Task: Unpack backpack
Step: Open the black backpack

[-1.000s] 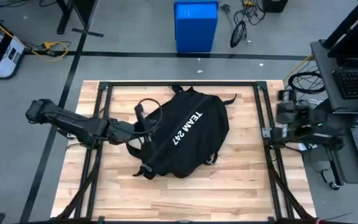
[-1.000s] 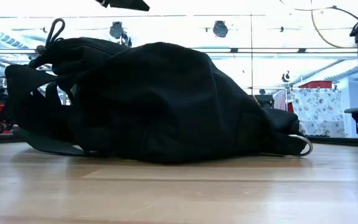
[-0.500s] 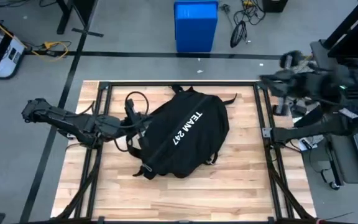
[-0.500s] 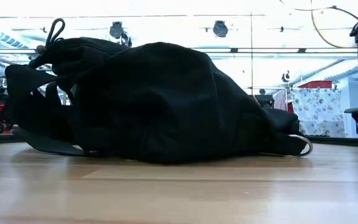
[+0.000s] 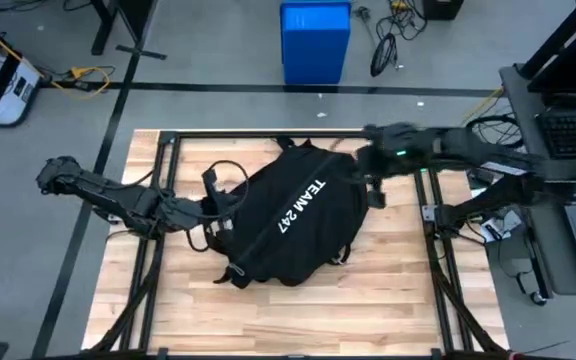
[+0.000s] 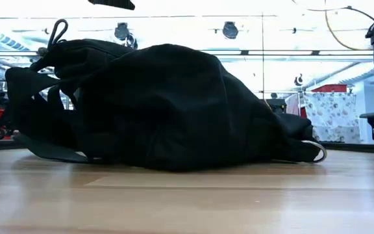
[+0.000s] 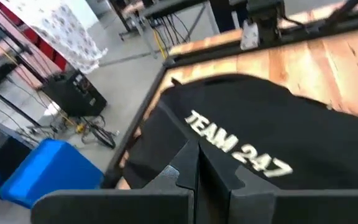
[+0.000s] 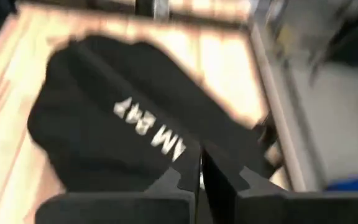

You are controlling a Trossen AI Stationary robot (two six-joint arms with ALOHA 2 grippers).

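The backpack (image 5: 290, 215) lay closed mid-counter (image 5: 368, 300). In 1 second the right gripper (image 5: 373, 160) had swung from the counter's side to its top corner, fingers pressed together; the left gripper (image 5: 218, 205) stayed at the strap side, fingers likewise narrow. Unpacking was barely starting.

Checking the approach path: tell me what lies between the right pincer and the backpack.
Nothing: in the high view the right pincer hangs at the backpack's edge, no object between.
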